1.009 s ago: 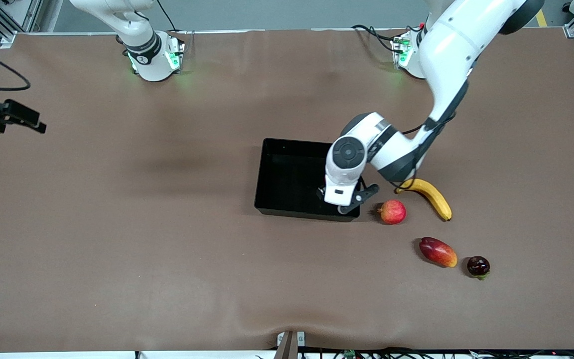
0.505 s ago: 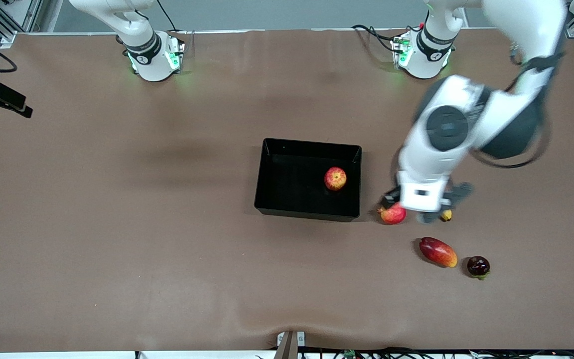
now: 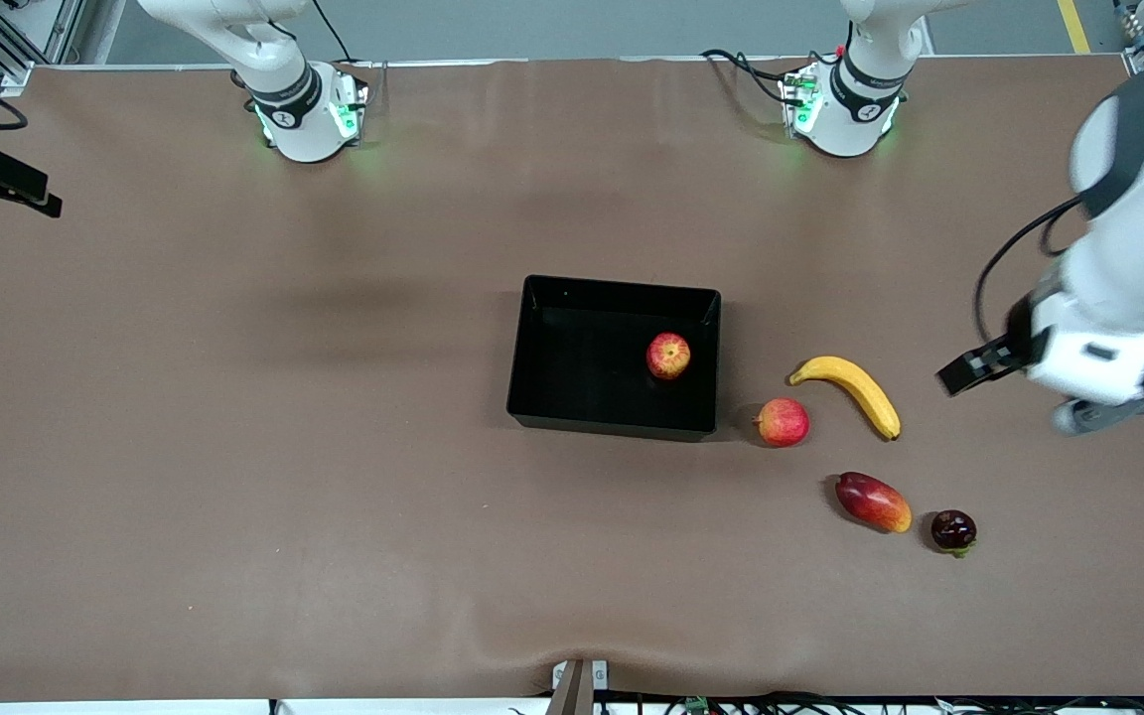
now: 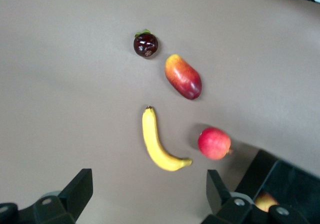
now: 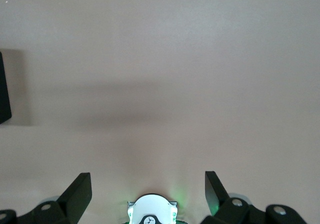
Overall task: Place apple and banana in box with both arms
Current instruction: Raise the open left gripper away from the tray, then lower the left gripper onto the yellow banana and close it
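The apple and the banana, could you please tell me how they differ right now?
The apple is round and red with yellow streaks; the banana is long, curved and yellow. The apple lies inside the box; the banana lies on the table outside it, toward the left arm's end. Neither is held by a claw.

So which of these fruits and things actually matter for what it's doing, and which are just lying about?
Part of the job:
- apple, already in the box
- banana, on the table, beside the box toward the left arm's end
- left hand, open, over bare table
- right hand, open, waiting

Just lying about:
- pinkish-orange fruit
- mango
- dark purple fruit
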Controlling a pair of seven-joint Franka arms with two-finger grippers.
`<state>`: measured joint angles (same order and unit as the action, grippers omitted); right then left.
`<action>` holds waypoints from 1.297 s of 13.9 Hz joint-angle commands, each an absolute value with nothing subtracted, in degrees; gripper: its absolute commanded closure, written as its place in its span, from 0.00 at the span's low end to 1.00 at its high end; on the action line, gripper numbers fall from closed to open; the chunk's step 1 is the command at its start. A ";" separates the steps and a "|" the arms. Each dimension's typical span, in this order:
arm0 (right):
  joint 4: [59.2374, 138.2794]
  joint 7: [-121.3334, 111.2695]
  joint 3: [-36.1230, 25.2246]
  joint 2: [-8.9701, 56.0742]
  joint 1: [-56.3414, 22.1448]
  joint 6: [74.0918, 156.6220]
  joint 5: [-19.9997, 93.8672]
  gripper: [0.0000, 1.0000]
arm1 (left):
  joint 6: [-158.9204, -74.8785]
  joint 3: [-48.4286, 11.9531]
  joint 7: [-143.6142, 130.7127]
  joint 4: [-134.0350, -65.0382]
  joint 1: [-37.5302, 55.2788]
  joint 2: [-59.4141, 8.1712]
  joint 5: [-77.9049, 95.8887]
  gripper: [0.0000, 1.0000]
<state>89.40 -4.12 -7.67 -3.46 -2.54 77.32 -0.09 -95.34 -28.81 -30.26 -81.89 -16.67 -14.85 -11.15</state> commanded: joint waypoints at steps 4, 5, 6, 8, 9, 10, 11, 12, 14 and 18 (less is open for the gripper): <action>89.03 -2.30 -7.21 -3.60 -4.83 76.64 -0.79 0.00 | -89.49 -8.86 -11.91 -83.94 -4.53 -6.60 -3.80 0.00; 88.95 -0.98 -7.12 -3.60 -5.44 76.81 -0.36 0.00 | -89.21 -4.27 -7.78 -84.37 -2.22 -5.46 -1.43 0.00; 88.95 -0.53 -7.03 -3.60 -5.54 77.08 -0.09 0.00 | -89.21 -2.04 -6.08 -85.42 -1.50 -4.32 -0.36 0.00; 88.95 -0.62 -6.24 -3.60 -5.54 77.25 -0.09 0.00 | -89.21 -0.27 -6.06 -89.36 0.52 0.32 -0.35 0.00; 89.03 -0.70 -5.89 -3.60 -5.62 77.17 0.00 0.00 | -89.47 -0.26 -7.11 -91.12 0.88 2.18 -0.35 0.00; 89.12 -0.88 -5.37 -3.60 -6.23 77.34 0.26 0.00 | -90.17 -0.35 -7.21 -92.19 0.18 2.02 0.26 0.00; 89.03 -0.88 -4.75 -3.60 -6.41 77.34 0.18 0.00 | -91.39 -0.44 -7.21 -93.59 0.09 1.67 0.70 0.00; 89.12 -1.14 -4.57 -3.60 -6.42 77.43 0.26 0.00 | -92.97 -0.44 -7.29 -95.43 0.09 1.50 0.70 0.00; 89.56 -1.76 -4.13 -3.52 -6.33 77.61 1.05 0.00 | -98.85 -0.44 -8.17 -100.96 -0.09 1.23 0.70 0.00; 90.17 -2.11 -4.13 -3.34 -5.63 79.89 3.25 0.00 | -110.28 -0.53 -17.29 -109.68 0.00 -1.31 0.70 0.00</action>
